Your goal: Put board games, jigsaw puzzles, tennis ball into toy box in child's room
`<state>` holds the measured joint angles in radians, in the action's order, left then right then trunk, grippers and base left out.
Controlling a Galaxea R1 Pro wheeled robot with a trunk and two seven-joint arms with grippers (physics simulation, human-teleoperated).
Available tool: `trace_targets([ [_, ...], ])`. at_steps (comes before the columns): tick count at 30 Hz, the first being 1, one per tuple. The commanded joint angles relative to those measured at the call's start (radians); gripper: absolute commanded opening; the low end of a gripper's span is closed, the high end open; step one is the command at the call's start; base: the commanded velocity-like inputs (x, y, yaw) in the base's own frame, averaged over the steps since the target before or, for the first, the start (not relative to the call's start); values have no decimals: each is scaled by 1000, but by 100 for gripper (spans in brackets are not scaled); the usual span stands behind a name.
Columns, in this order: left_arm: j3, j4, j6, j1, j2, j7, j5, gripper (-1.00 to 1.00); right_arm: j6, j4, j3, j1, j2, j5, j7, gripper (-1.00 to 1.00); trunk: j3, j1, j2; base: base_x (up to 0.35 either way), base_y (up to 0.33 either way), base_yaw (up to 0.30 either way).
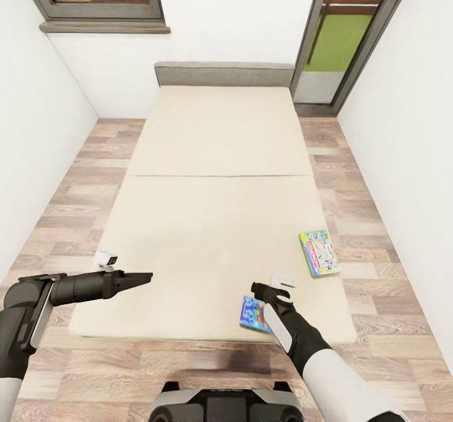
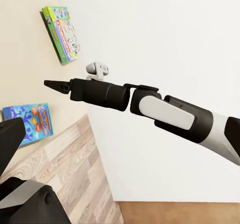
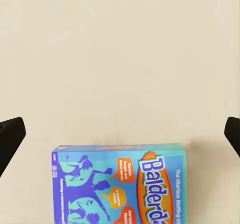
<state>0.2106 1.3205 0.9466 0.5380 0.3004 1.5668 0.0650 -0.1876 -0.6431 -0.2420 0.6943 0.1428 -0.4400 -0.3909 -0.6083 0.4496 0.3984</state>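
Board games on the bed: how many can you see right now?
2. The blue game lies near the bed's foot edge, just below the right gripper. The green-edged game lies by the bed's right edge, further up.

Two board games, one bed

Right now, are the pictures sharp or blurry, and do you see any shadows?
Head view: even, soft light, with a soft dark shadow on the floor just in front of the bed's foot edge. Right wrist view: the blue board game is sharp, its lettering readable. Left wrist view: the green-edged board game looks a little soft. I see no glare.
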Motion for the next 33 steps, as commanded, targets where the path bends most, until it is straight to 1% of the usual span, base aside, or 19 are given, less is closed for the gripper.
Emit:
trace_targets([
  [1, 0, 0, 11, 0, 0, 4, -1, 100, -4, -2, -5, 1, -1, -6, -8, 100, -3, 0, 2, 0, 0, 0],
  [33, 1, -1, 11, 0, 1, 4, -1, 100, -1, -1, -2, 4, 0, -5, -8, 100, -55, 0, 2, 0, 0, 0],
])
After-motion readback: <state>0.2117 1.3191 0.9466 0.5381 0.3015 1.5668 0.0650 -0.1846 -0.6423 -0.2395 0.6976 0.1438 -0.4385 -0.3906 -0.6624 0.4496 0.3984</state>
